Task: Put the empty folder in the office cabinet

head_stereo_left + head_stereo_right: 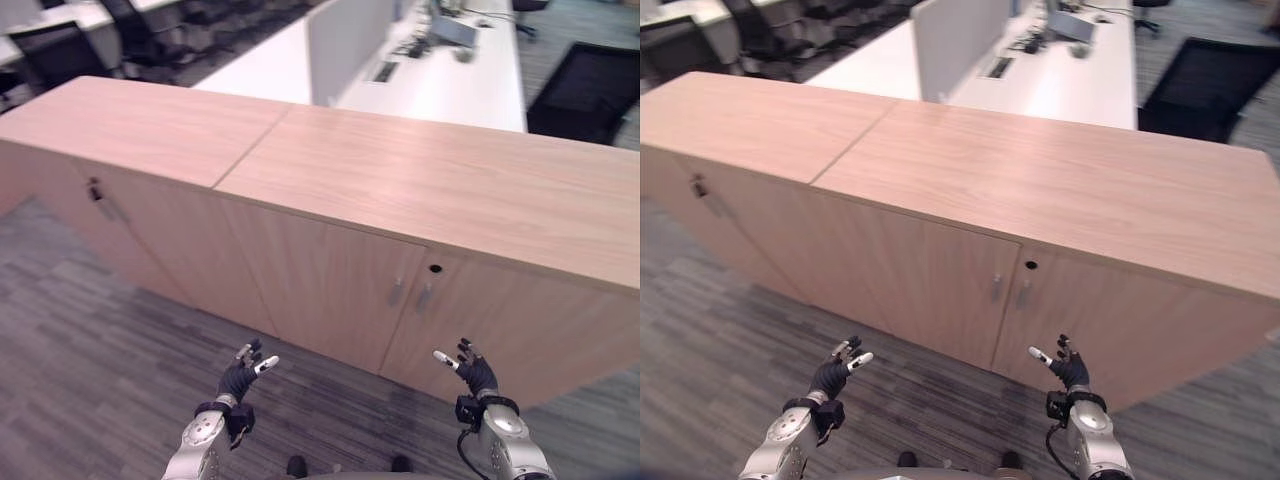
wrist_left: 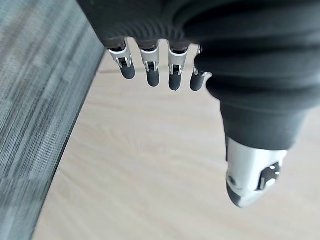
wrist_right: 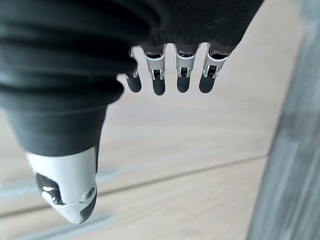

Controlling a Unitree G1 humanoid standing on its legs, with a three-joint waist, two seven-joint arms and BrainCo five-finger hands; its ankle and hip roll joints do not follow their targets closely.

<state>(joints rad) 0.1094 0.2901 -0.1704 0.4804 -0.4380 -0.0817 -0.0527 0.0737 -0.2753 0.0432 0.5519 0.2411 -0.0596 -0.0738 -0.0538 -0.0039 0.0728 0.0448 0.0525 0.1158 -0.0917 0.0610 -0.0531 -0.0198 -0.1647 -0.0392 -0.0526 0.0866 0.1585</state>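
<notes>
Head stereo pair angled down on cabinet (image 1: 330, 290) front, both wrist cameras close, facing its wood doors.

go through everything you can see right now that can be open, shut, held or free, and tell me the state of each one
left hand: open, fingers relaxed, holding nothing, in front of the cabinet.
right hand: open, fingers relaxed, holding nothing.
cabinet doors: shut, their two handles side by side and untouched.
far left cabinet door: shut.
cabinet top: bare.
</notes>
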